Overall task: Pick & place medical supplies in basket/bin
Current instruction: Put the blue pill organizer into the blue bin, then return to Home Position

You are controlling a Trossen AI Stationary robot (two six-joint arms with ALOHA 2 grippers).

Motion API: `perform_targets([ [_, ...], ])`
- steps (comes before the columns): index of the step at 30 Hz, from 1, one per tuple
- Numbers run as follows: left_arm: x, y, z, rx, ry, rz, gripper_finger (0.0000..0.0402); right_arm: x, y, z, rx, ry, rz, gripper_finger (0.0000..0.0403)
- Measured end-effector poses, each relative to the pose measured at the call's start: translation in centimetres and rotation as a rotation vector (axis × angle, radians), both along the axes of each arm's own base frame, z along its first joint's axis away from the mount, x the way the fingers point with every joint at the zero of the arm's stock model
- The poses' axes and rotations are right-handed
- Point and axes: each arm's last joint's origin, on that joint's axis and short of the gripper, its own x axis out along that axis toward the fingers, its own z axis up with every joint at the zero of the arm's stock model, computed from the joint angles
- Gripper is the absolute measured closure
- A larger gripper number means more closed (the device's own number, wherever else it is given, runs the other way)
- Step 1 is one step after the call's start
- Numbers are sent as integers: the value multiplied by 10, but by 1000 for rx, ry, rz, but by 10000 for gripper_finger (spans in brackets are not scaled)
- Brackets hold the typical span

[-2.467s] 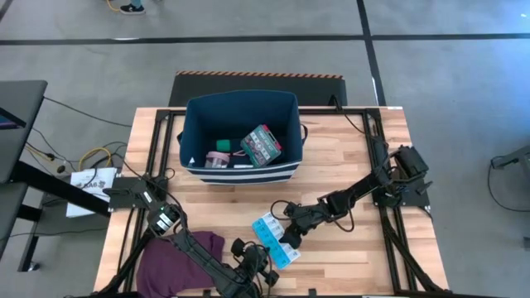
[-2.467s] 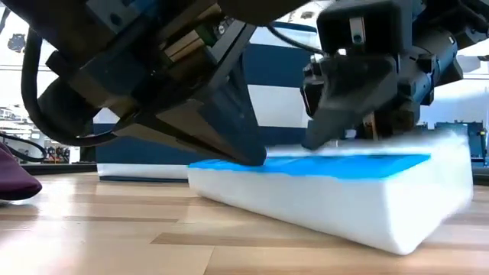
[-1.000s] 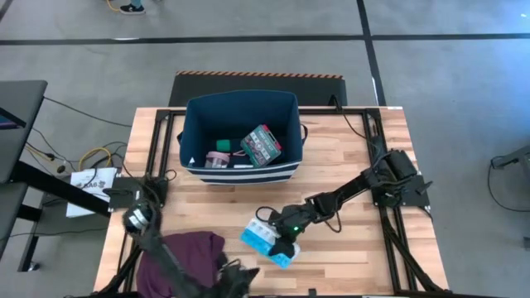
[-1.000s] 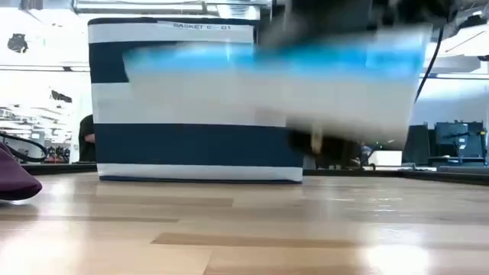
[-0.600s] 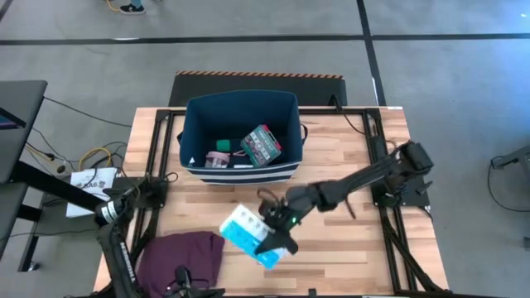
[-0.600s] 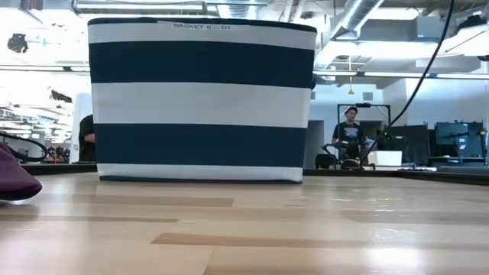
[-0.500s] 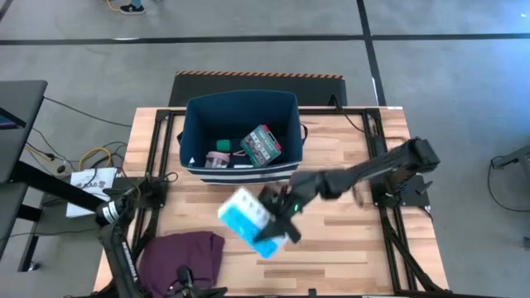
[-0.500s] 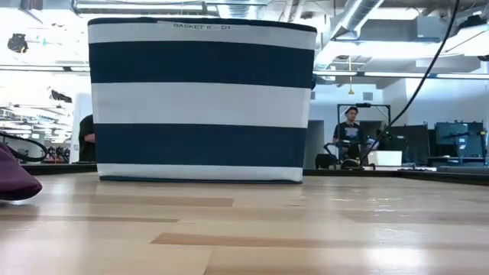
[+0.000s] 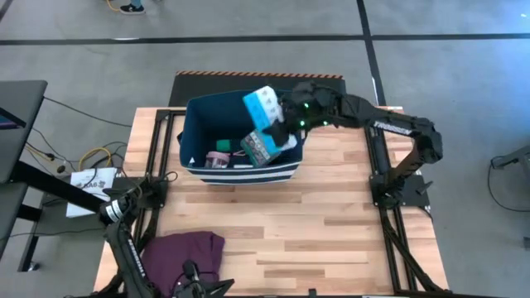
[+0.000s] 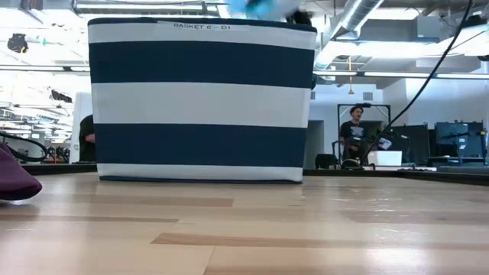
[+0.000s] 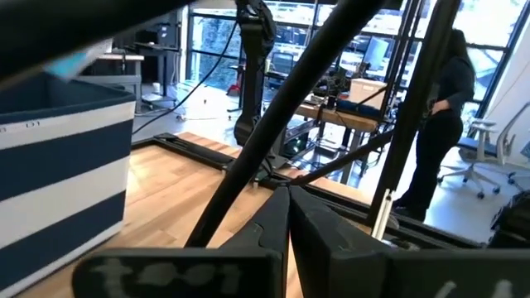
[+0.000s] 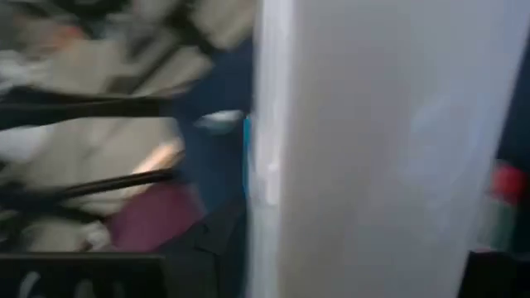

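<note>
My right gripper [image 9: 284,122] hangs over the navy-blue striped bin [image 9: 199,124], shut on the light-blue pill organizer [image 9: 260,105]. The organizer fills the right wrist view as a blurred white face [image 12: 373,149] and shows as a blue blur above the bin's rim in the low view [image 10: 258,7]. On the bin's floor lie the green-white flat box [image 9: 261,147], a green block [image 9: 222,145], the pink-white tape roll [image 9: 217,160] and a white tube [image 9: 243,165]. My left gripper [image 9: 201,286] waits shut at the table's near edge, next to the purple cloth [image 9: 178,252]. My right gripper holds the pill organizer by its end toward the table's right [image 9: 274,119], pinched between the two fingers. The fingers reach in from the table's right. The organizer is lifted clear above the bin's open top and tilted. In the wrist view the organizer itself hides the contact.
The bin [image 10: 202,99] stands at the table's far middle. The purple cloth [image 10: 15,183] lies at the near left. Bare wood [image 9: 331,223] stretches between the bin and the near edge. A person [image 10: 353,134] sits in the room beyond the table.
My right gripper has lifted the pill organizer off the middle of the table and swung it up and toward the far edge, over the bin. The organizer has turned about on the way. My left gripper has drawn back to the left along the near edge.
</note>
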Motion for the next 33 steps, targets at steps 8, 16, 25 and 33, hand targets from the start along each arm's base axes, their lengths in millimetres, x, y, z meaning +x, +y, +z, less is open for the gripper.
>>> perform_targets([
  [8,-2,-1,-1,38,21,-6,402,18,-47,-50,-5,217,-81,261],
  [16,-2,-1,-1,33,36,-16,402,58,-66,-101,-44,328,-25,238],
  [25,-2,-2,-1,29,36,-17,401,69,-67,-99,-19,354,21,206],
  [33,-2,-2,-1,27,36,-17,401,60,-57,-84,-39,335,73,211],
])
